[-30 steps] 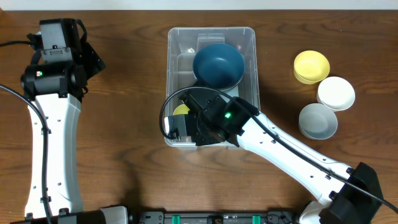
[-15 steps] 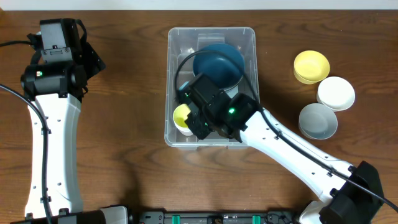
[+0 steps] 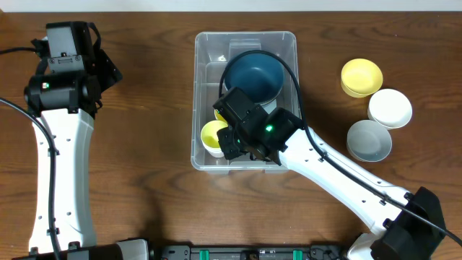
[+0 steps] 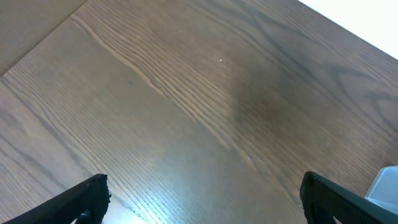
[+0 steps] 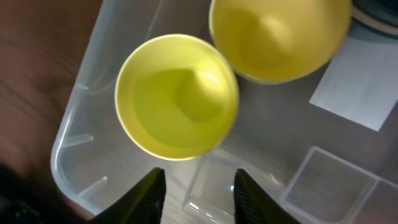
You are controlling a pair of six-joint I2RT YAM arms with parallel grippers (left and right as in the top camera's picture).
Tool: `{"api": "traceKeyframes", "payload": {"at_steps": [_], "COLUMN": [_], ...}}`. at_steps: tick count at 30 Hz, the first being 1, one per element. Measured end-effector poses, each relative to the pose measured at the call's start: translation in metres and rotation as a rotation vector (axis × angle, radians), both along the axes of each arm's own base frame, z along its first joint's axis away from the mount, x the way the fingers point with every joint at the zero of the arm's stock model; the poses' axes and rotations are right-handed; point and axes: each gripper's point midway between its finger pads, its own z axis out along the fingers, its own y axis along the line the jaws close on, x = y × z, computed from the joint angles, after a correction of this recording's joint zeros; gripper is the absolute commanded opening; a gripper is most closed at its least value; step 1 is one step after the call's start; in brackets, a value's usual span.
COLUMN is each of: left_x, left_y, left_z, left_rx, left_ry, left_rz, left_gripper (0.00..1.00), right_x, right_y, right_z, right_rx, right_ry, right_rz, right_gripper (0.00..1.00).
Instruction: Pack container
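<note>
The clear plastic container [image 3: 198,87] stands at mid-table. Inside it are a dark blue bowl [image 3: 253,75] at the far end and a yellow bowl [image 3: 212,136] at the near left corner. The right wrist view shows that yellow bowl [image 5: 177,96] upright on the container floor, a second yellow bowl [image 5: 280,37] beside it and the white label [image 5: 354,87]. My right gripper [image 5: 196,193] is open and empty, well above the container floor beside the near yellow bowl; it also shows in the overhead view [image 3: 238,130]. My left gripper [image 4: 202,199] is open and empty over bare table at the far left.
To the right of the container stand three loose bowls: a yellow one [image 3: 361,76], a white one [image 3: 390,107] and a pale grey one [image 3: 369,140]. The container wall [image 5: 68,143] curves close around the near yellow bowl. The right arm stretches across the table's front right.
My right gripper has drawn back to the right off the container's near left corner, uncovering the yellow bowl that now lies there. The left arm has not moved.
</note>
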Motion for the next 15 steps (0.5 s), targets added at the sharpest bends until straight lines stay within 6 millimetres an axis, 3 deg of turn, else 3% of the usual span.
{"api": "traceKeyframes", "payload": {"at_steps": [8,15], "left_x": [0.000,0.000], "left_y": [0.000,0.000], "left_z": [0.000,0.000], "left_rx": [0.000,0.000], "left_ry": [0.000,0.000], "left_rz": [0.000,0.000], "left_gripper": [0.98,0.98], "right_x": [0.003,0.005], "right_y": [-0.001,0.000], "right_z": [-0.005,-0.040], "right_rx": [-0.004,-0.063], "right_ry": [0.016,0.078], "right_rz": [-0.063,-0.083], "right_gripper": [0.47,0.41]}}
